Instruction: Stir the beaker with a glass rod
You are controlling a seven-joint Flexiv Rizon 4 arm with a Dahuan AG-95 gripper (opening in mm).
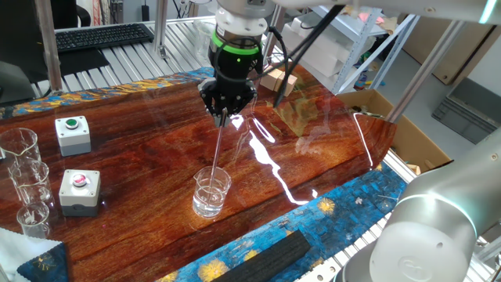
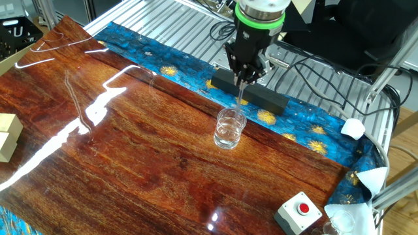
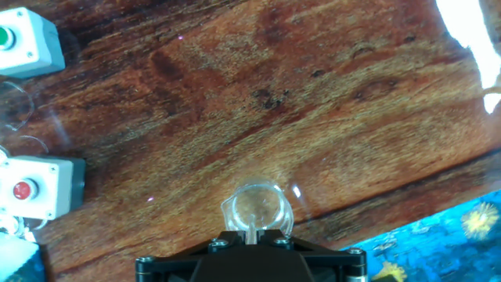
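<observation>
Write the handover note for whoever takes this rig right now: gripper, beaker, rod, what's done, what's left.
Gripper: shut on the glass rod, held near its top, above the beaker.
Beaker: upright on the wooden table, apart from the three beakers and two button boxes at the table's end.
Rod: slopes down from the fingers with its lower end inside the beaker; whether the tip touches the bottom cannot be told.
Done: rod picked up and put into the beaker.
Left: stir, then lift the rod out and set it down.
</observation>
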